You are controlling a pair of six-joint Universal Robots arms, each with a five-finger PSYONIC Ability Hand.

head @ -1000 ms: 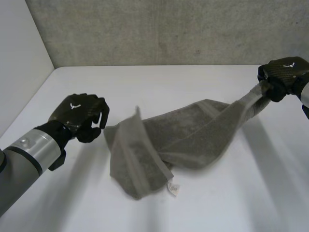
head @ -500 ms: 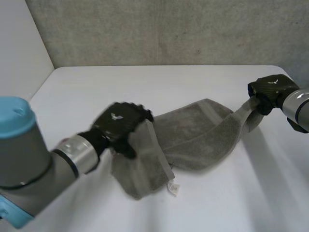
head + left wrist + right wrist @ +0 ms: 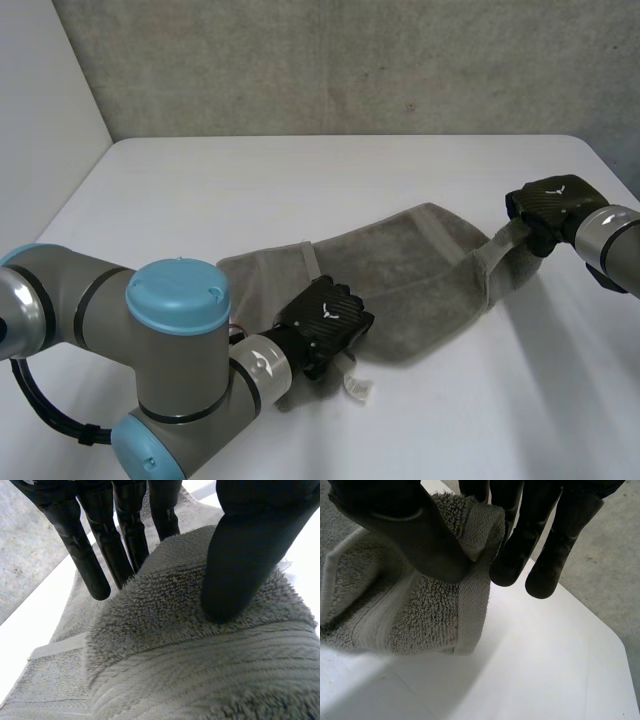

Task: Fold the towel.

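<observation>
One pinch on the towel (image 3: 410,270): right hand (image 3: 552,208) end corner; left hand still open around the near edge, so close it before you lift.

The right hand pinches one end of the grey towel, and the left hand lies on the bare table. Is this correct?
Not quite: the left hand is still open around the near edge of the towel, as the left wrist view shows. The right hand does pinch one end.

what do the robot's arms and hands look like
The left arm is thick grey tubing with round light-blue caps. Silver cuffs lead to the black left hand and right hand, each with a small white mark on its back.
</observation>
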